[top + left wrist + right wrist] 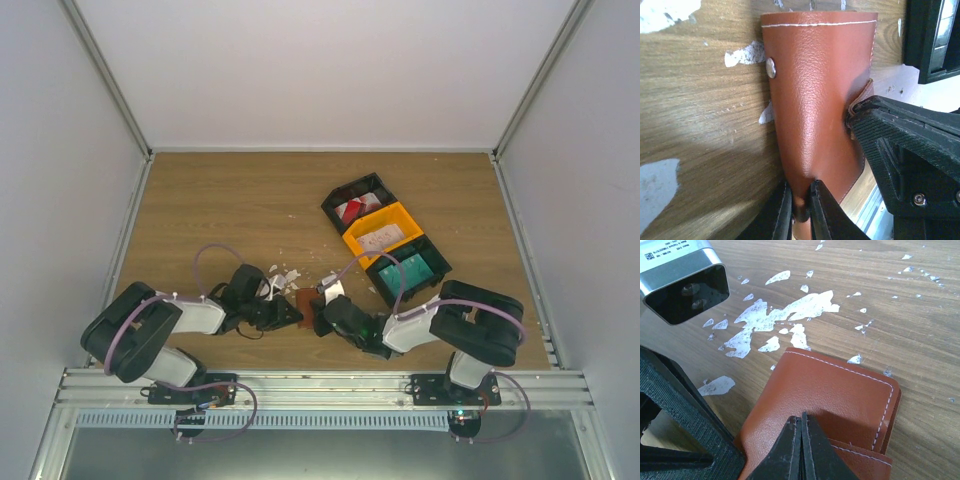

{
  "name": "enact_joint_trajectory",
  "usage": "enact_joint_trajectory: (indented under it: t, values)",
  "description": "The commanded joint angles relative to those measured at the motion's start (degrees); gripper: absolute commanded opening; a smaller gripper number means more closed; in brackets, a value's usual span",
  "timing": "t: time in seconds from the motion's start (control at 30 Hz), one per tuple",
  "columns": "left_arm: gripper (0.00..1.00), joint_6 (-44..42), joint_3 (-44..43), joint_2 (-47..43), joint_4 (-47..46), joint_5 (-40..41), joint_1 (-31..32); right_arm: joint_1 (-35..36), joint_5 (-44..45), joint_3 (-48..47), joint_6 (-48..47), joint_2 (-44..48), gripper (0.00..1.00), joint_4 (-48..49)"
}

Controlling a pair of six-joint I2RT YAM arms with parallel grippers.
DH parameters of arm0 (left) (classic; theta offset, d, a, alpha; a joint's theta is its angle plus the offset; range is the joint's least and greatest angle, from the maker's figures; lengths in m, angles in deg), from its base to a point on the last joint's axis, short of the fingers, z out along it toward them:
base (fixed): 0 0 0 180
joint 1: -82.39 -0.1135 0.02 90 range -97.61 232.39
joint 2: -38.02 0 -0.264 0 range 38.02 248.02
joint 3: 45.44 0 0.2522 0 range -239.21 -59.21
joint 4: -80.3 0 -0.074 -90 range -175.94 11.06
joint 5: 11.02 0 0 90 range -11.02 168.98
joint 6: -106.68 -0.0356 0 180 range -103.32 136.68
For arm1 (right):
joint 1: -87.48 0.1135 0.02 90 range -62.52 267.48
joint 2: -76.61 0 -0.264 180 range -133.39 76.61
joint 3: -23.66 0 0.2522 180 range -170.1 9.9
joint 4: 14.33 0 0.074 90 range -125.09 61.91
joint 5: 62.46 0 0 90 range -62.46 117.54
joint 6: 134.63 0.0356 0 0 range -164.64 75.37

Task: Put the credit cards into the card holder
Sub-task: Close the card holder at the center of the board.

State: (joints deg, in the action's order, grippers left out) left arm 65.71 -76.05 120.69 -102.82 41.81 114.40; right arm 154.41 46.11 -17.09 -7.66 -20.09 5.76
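The card holder is laid near the middle of the surface's near edge, its leather pinched by the left fingers; the right fingers are pressed together above it.

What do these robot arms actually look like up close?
The left arm and right arm match: bulky black joints, white-grey shells, thin purple cables looping along them. The left end effector and right end effector are black, each with two slim tapering fingers.

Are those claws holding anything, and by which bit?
The left gripper pinches the wallet by one edge. The right gripper is shut, tips against it; a grip there cannot be told.
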Motion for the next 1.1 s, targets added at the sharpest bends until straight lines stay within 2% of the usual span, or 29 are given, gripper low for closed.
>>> enact_joint_trajectory:
  t: [0.0,0.13,0.23,0.43,0.53,0.6,0.73,0.83,1.07]
  values:
    - [0.12,-1.0,-1.78,2.45,0.26,7.41,1.39,3.02,-6.13,4.26,2.06,-5.46,0.01,-13.98]
    - [0.12,-1.4,-1.96,1.07,1.1,8.34,1.5,2.03,-5.75,1.33,1.42,-2.09,0.0,-18.4]
    - [0.16,-2.27,-2.14,-0.32,2.17,8.82,1.56,-2.75,-7.72,-3.69,1.11,2.25,0.01,-23.55]
    - [0.26,-4.74,-3.36,-3.26,5.19,9.65,1.52,-9.87,-7.94,-15.19,-0.82,9.5,0.17,-34.29]
    - [0.31,-5.83,-4.4,-4.66,7.44,10.0,1.54,-11.21,-8.05,-18.05,0.13,11.86,0.33,-40.74]
    - [0.33,-6.45,-4.95,-5.54,8.45,10.25,1.48,-11.56,-8.37,-18.35,1.64,13.73,0.42,-44.36]
    - [0.38,-7.17,-5.0,-7.09,9.43,10.23,1.52,-11.65,-11.69,-15.75,5.23,18.03,0.49,-48.24]
    - [0.43,-7.79,-4.96,-7.47,9.47,9.49,1.53,-11.66,-15.91,-13.54,6.76,20.25,0.51,-49.18]
    - [0.67,-10.41,-5.22,-14.39,13.19,11.37,1.55,-11.65,-25.0,-9.72,8.69,19.42,0.51,-47.08]
